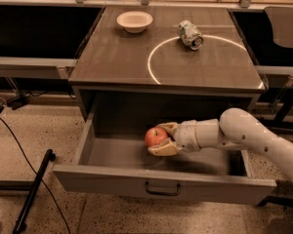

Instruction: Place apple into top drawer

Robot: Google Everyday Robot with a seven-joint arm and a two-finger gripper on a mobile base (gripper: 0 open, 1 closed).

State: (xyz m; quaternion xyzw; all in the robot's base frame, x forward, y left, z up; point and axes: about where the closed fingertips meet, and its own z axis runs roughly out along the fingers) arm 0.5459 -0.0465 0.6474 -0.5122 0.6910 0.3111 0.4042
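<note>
The top drawer (107, 179) is pulled out wide under the grey cabinet top, its dark bail handle (162, 188) at the centre of the front panel. My gripper (161, 138) reaches in from the right over the drawer's inside, opening around the red-orange apple (155, 136). One finger lies above the apple and one below it. The apple sits low over the drawer floor, near its middle; I cannot tell if it touches the floor.
On the cabinet top stand a white bowl (134, 21) at the back left and a crushed can (191, 34) at the back right, by a white circle mark. A black cable and a stand leg (31, 191) lie on the floor at the left.
</note>
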